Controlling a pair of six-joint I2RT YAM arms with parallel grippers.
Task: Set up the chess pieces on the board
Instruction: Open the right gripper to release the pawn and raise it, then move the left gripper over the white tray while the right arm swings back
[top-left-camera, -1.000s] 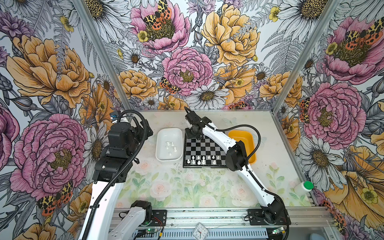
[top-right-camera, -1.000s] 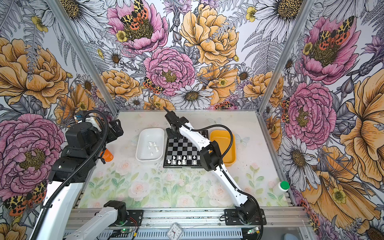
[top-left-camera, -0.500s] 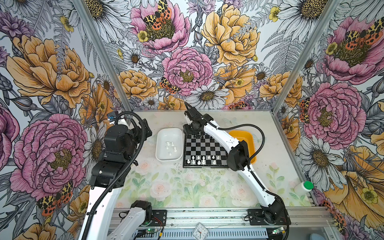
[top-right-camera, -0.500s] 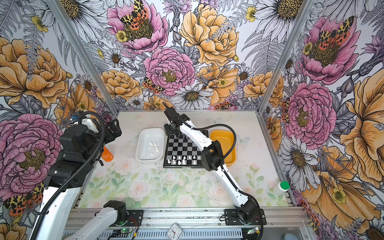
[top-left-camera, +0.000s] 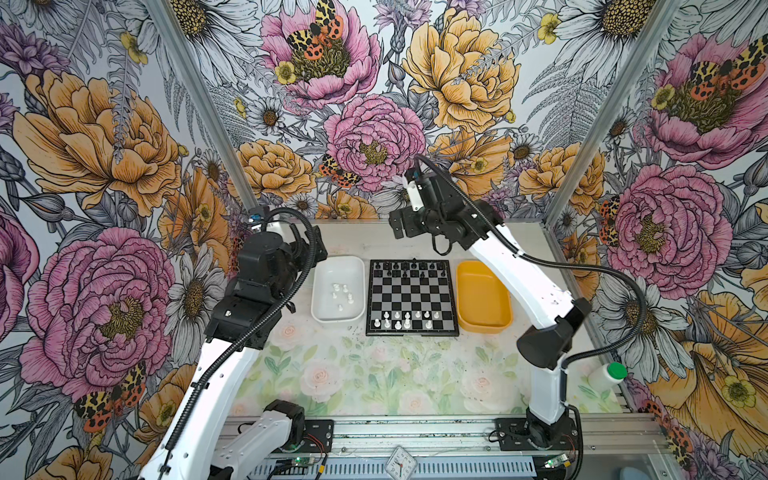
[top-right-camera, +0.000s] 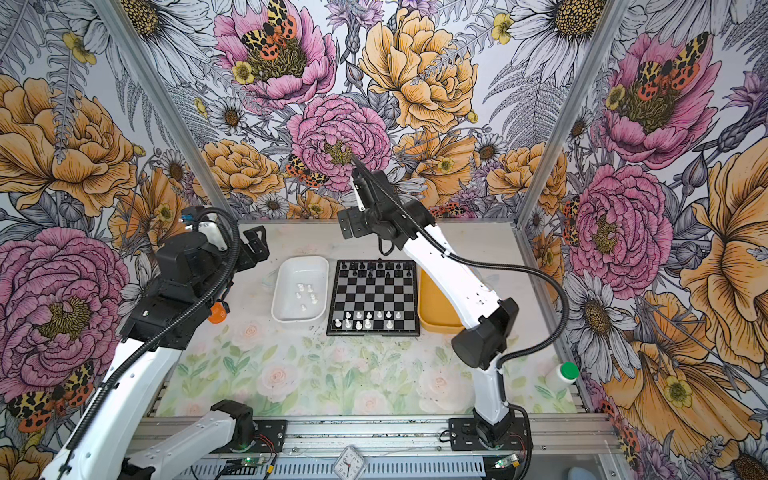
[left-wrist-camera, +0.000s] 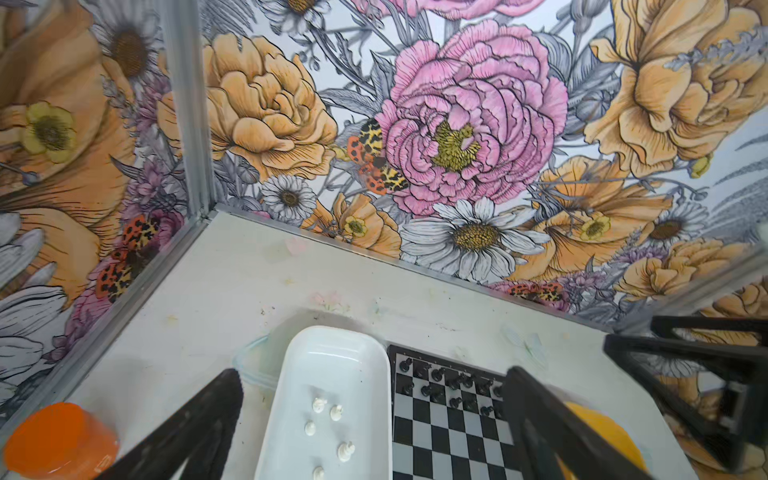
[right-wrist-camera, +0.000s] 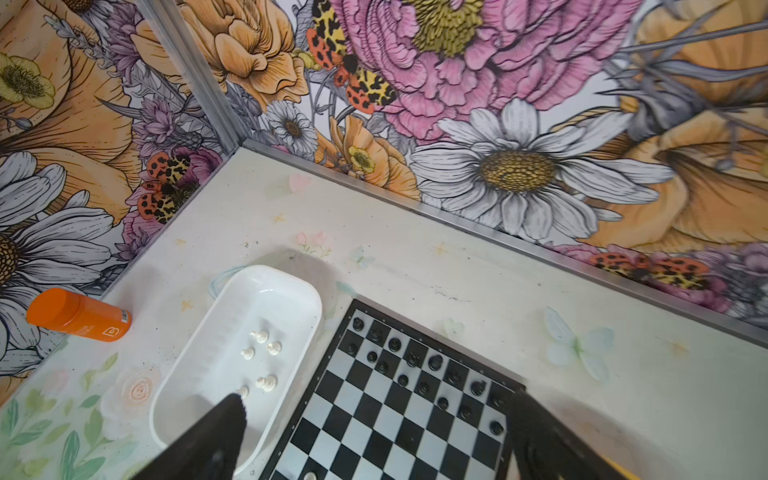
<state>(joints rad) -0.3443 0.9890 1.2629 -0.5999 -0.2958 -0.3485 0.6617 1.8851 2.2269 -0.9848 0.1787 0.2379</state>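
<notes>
The board (top-left-camera: 411, 296) (top-right-camera: 374, 297) lies in the middle of the table in both top views. Black chess pieces (top-left-camera: 409, 268) (right-wrist-camera: 419, 370) fill its far two rows. White chess pieces (top-left-camera: 405, 322) stand on its near rows, and several more (top-left-camera: 341, 295) (left-wrist-camera: 328, 428) lie in the white tray (top-left-camera: 320, 286). My left gripper (top-left-camera: 313, 247) (left-wrist-camera: 374, 374) hangs open and empty over the tray's far left. My right gripper (top-left-camera: 399, 226) (right-wrist-camera: 374, 401) is open and empty, raised above the board's far edge.
An empty yellow tray (top-left-camera: 482, 299) sits right of the board. An orange bottle (top-right-camera: 217, 312) (right-wrist-camera: 79, 316) lies by the left wall. A white bottle with a green cap (top-left-camera: 606, 373) lies at the near right. The back wall rises just behind the board.
My right gripper has opened wide and risen from the board's far left corner, leaving the black pieces standing. The left arm has shifted slightly.
</notes>
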